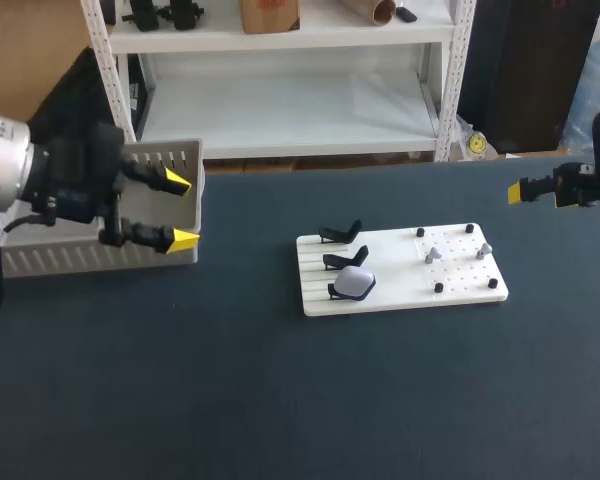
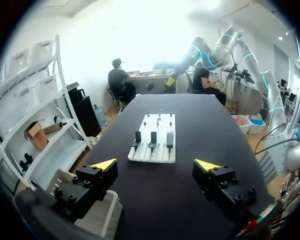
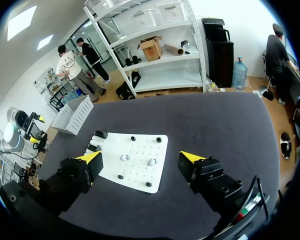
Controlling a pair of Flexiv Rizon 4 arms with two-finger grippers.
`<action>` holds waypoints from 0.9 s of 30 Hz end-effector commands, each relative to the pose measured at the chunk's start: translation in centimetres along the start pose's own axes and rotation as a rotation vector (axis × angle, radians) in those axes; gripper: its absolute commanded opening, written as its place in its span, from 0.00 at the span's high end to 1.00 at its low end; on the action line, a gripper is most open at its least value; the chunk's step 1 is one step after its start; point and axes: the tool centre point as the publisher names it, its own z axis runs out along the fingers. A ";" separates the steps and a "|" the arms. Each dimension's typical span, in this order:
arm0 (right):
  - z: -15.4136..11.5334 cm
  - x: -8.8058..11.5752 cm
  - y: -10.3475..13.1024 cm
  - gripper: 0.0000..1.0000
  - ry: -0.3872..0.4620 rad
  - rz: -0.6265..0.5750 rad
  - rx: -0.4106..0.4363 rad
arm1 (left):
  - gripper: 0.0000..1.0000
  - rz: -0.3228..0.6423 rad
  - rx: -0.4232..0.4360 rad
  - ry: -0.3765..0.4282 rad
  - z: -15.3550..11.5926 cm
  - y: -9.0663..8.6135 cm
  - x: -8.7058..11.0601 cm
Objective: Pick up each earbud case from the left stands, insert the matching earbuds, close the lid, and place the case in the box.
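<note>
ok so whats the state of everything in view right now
left gripper: fingers open, empty
right gripper: fingers open, empty
earbud case: on the nearest stand, lid unclear
other two stands: empty
two earbuds: on the board, not in the case
box: upright, inside mostly hidden

Silver left arm [image 1: 0, 160] in from left side, wrist level. Black, yellow-tipped left tool [image 1: 183, 212] pointing right toward the middle, fingers spread wide. Black, yellow-tipped right tool [image 3: 140, 157] out at far right side, pointing left, fingers likewise wide apart. Tools well apart.
</note>
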 end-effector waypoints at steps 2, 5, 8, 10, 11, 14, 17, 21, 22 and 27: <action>0.0 0.0 0.0 0.00 0.001 0.000 0.001 | 0.00 -0.009 -0.013 -0.040 2.7 -0.7 -0.2; 0.0 0.0 0.0 0.00 0.001 0.000 0.001 | 0.00 -0.039 -0.017 -0.033 5.0 -1.3 -0.7; 0.0 0.0 0.0 0.00 0.001 0.000 0.001 | 0.00 -0.037 0.012 -0.023 7.6 -2.2 -1.6; 0.0 0.0 0.0 0.00 0.001 0.000 0.001 | 0.00 -0.041 0.018 -0.025 9.2 -2.6 -1.9; 0.0 0.0 0.0 0.00 0.001 0.000 0.001 | 0.00 -0.040 0.016 -0.021 9.9 -2.7 -1.9; 0.0 0.0 0.0 0.00 0.001 0.000 0.001 | 0.00 -0.041 0.047 -0.043 12.3 -3.2 -2.3; 0.0 0.0 0.0 0.00 0.001 0.000 0.001 | 0.00 -0.049 0.071 -0.043 14.5 -3.8 -2.4; 0.0 0.0 0.0 0.00 0.001 0.000 0.001 | 0.00 -0.052 0.100 -0.024 17.1 -4.7 -1.8; 0.0 0.0 0.0 0.00 0.001 0.000 0.001 | 0.00 -0.053 0.103 -0.019 17.6 -4.9 -1.7; 0.0 0.0 0.0 0.00 0.001 0.000 0.001 | 0.00 -0.064 0.108 -0.012 19.1 -5.8 -1.0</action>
